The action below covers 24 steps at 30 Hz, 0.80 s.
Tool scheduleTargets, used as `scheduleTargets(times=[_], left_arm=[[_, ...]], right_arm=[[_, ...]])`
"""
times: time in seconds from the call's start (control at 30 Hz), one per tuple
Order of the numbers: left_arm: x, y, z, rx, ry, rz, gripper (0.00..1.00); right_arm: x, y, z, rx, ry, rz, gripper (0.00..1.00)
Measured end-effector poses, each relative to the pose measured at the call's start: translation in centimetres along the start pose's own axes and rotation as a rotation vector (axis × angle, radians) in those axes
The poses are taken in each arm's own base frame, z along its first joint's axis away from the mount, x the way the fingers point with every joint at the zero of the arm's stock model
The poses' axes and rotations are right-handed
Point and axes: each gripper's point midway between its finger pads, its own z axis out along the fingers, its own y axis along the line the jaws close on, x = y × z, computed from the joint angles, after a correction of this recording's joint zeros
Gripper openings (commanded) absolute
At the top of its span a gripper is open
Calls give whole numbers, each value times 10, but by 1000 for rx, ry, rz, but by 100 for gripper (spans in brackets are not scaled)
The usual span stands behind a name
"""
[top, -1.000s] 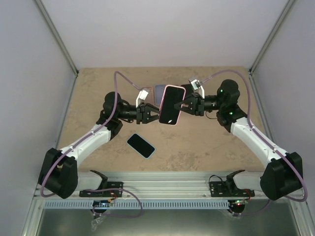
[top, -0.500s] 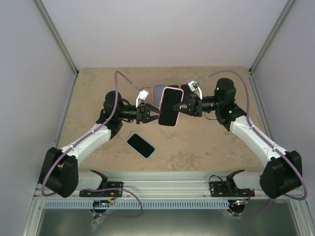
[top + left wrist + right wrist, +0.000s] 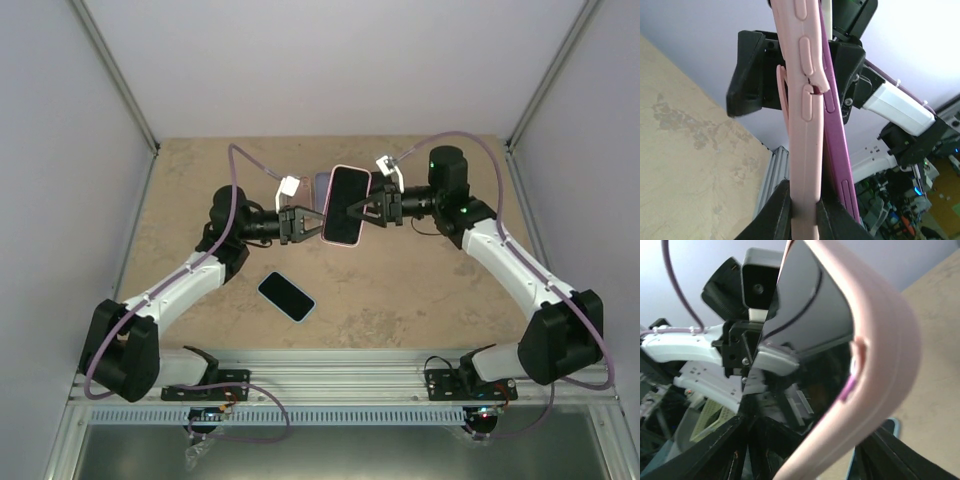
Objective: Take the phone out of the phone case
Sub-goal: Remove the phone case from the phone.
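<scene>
Left jaws clamp phone case (image 3: 802,125); phone (image 3: 837,150) seemingly half-out.

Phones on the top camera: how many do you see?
2. The pink-cased phone is held by left gripper; the blue-cased phone lies on the table nearer the front edge. A bluish slab half-hidden behind the held one may be a third.

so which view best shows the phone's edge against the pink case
Left wrist: it sees the pink case edge-on, with the purple phone side showing right beside it. Top external shows only the screen face; right wrist, a close blurred corner.
</scene>
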Motion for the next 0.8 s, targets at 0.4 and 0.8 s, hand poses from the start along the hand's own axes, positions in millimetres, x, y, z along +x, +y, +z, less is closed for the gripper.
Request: scheduleTargets(times=[0.4, 0.8], left_arm=[[-14, 25, -3, -119, -92, -128, 0], [-25, 78, -16, -369, -185, -315, 0]], right_arm=[[-37, -44, -23, 348, -52, -145, 96], [-47, -44, -25, 576, -7, -378, 93]])
